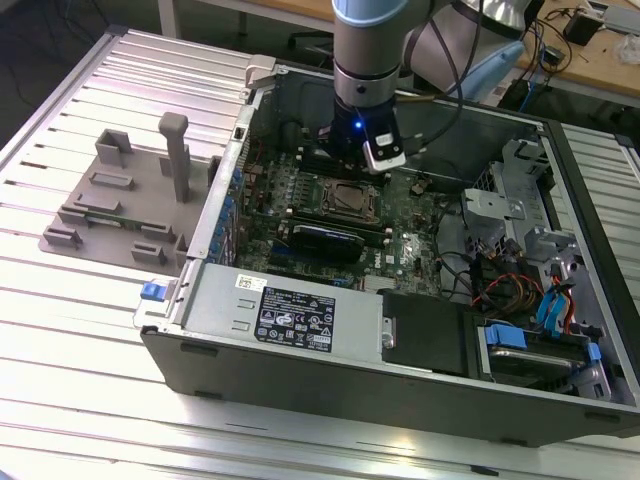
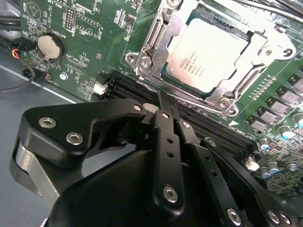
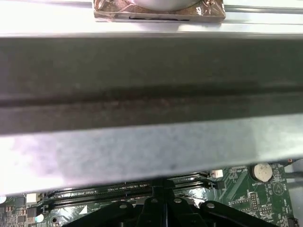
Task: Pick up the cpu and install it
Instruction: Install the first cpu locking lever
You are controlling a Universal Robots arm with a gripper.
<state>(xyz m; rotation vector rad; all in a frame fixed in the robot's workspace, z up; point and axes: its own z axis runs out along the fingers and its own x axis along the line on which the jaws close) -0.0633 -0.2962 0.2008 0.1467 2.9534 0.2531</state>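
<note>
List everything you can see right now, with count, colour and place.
chip: one, silvery, seated in the socket on the board
board: one, green, inside the case
coin battery: one, silver, on the board
case: one, dark grey, open on the table
fixture: one, grey, on the table at the exterior view's left of the case
table: one, ribbed silver
arm: one, grey and blue, over the case
hand: one, black, shut and empty, beside the socket

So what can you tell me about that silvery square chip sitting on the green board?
The cpu is a flat square chip with a pale silvery metal top bearing small print. It lies flat in its socket on the green motherboard, framed by a shiny metal bracket with screws at the corners. The robot's hand sits beside it, not touching.
</note>
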